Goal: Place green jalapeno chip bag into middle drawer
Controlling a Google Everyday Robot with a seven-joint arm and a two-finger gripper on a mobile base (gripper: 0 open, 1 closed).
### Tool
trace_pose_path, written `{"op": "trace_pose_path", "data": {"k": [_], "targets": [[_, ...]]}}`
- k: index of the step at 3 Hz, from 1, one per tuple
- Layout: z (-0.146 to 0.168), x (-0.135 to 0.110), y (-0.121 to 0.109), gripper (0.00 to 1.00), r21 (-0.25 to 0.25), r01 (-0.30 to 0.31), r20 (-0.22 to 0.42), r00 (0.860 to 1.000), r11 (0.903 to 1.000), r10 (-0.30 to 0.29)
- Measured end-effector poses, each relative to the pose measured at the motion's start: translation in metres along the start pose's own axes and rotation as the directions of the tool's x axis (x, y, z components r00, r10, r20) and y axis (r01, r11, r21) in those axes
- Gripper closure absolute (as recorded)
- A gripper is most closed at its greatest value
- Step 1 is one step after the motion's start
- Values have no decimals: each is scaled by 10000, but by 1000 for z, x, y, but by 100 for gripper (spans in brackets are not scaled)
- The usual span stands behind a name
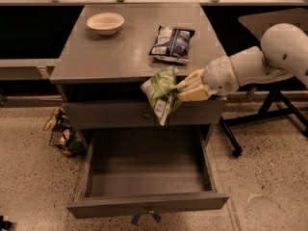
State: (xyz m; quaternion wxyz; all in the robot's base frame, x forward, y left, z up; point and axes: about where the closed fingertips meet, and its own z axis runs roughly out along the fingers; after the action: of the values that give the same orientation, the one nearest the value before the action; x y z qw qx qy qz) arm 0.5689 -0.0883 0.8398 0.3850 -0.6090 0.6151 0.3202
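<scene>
My gripper [185, 90] is shut on the green jalapeno chip bag [160, 94], a small glossy green bag with white patches. I hold it in the air off the cabinet's front edge, in front of the closed top drawer and above the open middle drawer [147, 170]. That drawer is pulled far out and its grey inside is bare. Blue tape strips hang under its front panel by the small knob [150, 211]. My white arm reaches in from the right.
A larger blue-and-white chip bag [172, 43] and a white bowl [105, 22] lie on the grey cabinet top [96, 57]. A wire basket of snacks [62, 134] stands on the floor at the left. A black stand's legs [260, 114] are at the right.
</scene>
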Motion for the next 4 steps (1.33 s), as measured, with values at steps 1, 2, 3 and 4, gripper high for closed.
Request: {"op": "trace_pose_path", "data": {"k": [1,2,3,4], "targets": [[7,5,4,100,-171,-60,-85,9999,9998,59],[11,-1,10,100,-288,56,-164,9998,9996,-60],[25,-4,29,100,-58,174,57,9998,9998,-173],[66,28,59,100,-6,-200,-70,9998,9998,200]]}}
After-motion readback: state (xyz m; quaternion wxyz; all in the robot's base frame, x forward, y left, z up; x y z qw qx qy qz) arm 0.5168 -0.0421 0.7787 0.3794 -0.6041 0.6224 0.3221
